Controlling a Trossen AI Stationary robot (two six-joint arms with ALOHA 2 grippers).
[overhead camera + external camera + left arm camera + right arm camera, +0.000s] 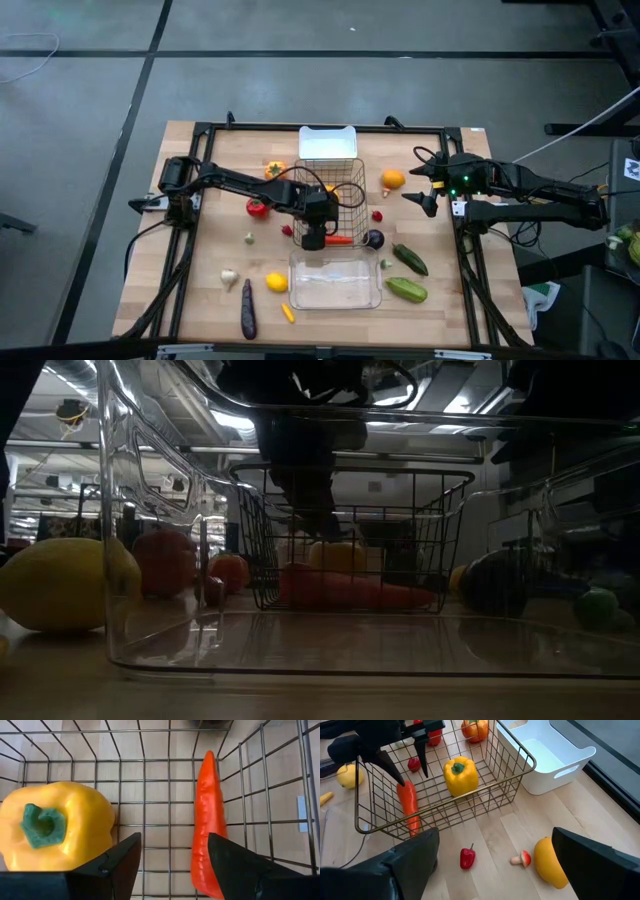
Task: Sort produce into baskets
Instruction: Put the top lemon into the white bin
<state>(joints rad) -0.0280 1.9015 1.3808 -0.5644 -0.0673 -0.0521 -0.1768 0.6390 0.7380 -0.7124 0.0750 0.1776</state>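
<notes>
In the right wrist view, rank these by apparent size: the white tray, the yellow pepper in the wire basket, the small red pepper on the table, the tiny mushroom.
1. white tray
2. yellow pepper
3. small red pepper and mushroom: they look much alike and lie equally near the camera, so no ranking.

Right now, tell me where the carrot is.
The carrot lies inside the wire basket at mid-table, beside the yellow pepper, with the left tool open just above it.

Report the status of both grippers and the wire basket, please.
Left gripper open inside wire basket, just above carrot. Yellow pepper also in basket. Right gripper open, waiting beside orange. Nothing in the way.
</notes>
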